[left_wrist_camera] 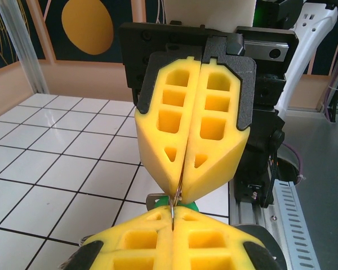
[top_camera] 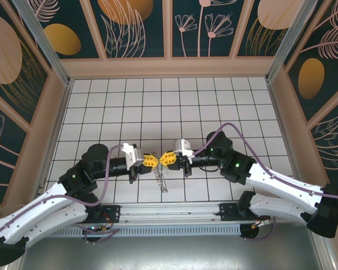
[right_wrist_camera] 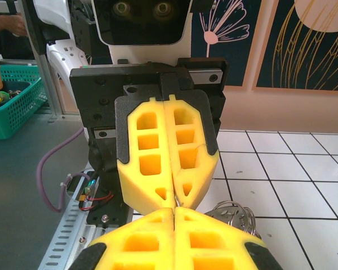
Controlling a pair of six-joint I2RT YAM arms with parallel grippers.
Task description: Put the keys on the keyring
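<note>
My two grippers meet tip to tip well above the near middle of the white tiled floor. The left gripper [top_camera: 152, 160] [left_wrist_camera: 173, 218] and the right gripper [top_camera: 167, 158] [right_wrist_camera: 174, 212] are both shut. A thin wire of the keyring [left_wrist_camera: 177, 197] runs from the seam of one pair of yellow jaws into the other. Just beneath the tips peeks the green key [left_wrist_camera: 162, 201]. A silvery bunch of rings and a flat metal piece [right_wrist_camera: 234, 212] hangs below the grip, seen from above as a short dangling strand [top_camera: 162, 181].
Tan walls [top_camera: 169, 67] box in the tiled floor on three sides. An aluminium rail [top_camera: 174, 212] runs along the near edge between the arm bases. A green basket [right_wrist_camera: 14, 109] of small items stands off the table behind the left arm.
</note>
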